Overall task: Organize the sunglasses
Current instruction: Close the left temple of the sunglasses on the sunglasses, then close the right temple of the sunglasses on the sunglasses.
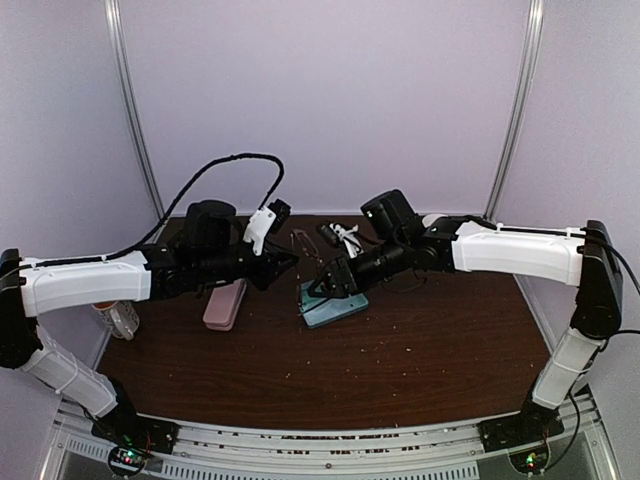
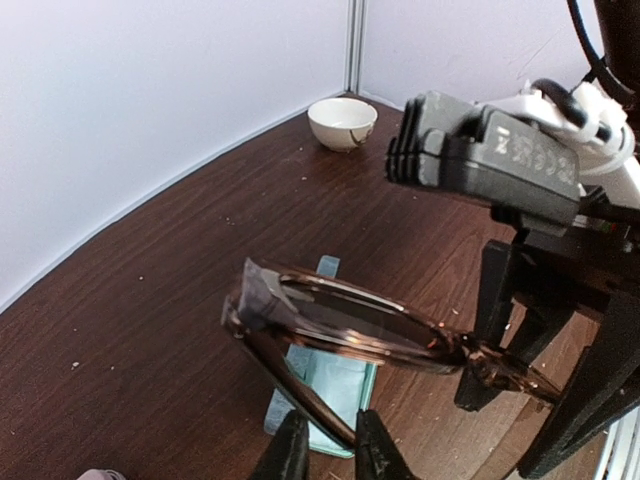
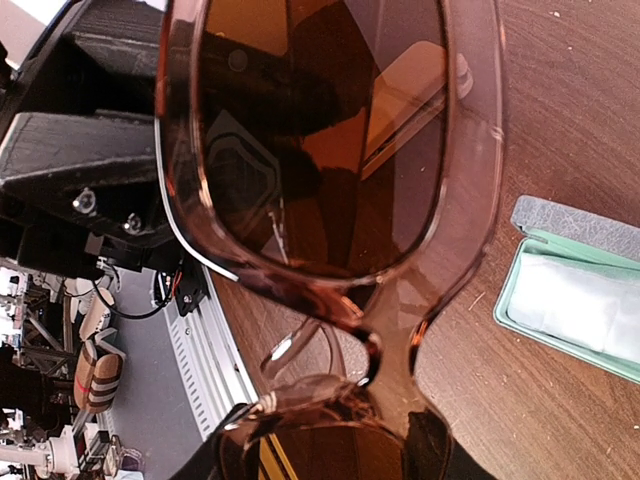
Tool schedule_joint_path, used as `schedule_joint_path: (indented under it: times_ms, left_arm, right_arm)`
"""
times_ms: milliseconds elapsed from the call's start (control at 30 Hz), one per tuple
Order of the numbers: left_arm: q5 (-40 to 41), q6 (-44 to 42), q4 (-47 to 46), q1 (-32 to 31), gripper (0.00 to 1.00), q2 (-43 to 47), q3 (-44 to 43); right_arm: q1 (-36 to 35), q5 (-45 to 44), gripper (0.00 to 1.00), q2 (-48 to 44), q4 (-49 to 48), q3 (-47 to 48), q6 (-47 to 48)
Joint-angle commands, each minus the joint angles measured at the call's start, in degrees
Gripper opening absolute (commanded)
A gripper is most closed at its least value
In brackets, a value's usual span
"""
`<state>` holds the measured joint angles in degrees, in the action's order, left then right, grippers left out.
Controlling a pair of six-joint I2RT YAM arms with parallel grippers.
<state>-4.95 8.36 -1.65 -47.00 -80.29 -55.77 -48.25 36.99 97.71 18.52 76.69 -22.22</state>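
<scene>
Plainly, the sunglasses (image 2: 340, 325) hang in the air above the counter (image 2: 150, 320), strung between both arms, just over the open green case (image 2: 325, 385). The right gripper (image 1: 326, 288) is clamped on the frame. The left gripper (image 2: 330, 455) has one temple arm running between its fingers, which look slightly parted; I cannot tell whether they pinch it or only bracket it. That is the risk. If the left side lets go unevenly, the pair may swing on the right grip and twist out, or drop beside the case instead of into it. Pulling both ways could also strain the hinge. The thin wire pair (image 1: 300, 243) lies further back.
</scene>
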Motion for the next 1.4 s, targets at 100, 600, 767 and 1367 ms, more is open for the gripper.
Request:
schedule_joint_path:
  times_ms: [100, 600, 767, 1367]
  left_arm:
    - [-6.78, 4.58, -8.46, -0.28, 0.19, -0.55, -0.03]
    - [-20.78, 9.14, -17.15, -0.28, 0.19, -1.86, -0.17]
    - [-26.22, 10.27, -19.83, -0.29, 0.20, -1.87, 0.45]
    - [-32.76, 9.10, -20.96, -0.37, 0.28, 1.45, 2.31]
  right_arm:
    - [0.00, -1.25, 0.41, -3.04, -2.94, -1.16, 0.87]
    - [0.09, -4.55, 0.41, -5.16, -4.79, -1.81, 1.63]
    - [0.52, -5.90, 0.41, -6.38, -5.84, -2.22, 1.87]
    - [5.19, -14.00, 0.41, -12.33, -6.55, -4.59, 2.69]
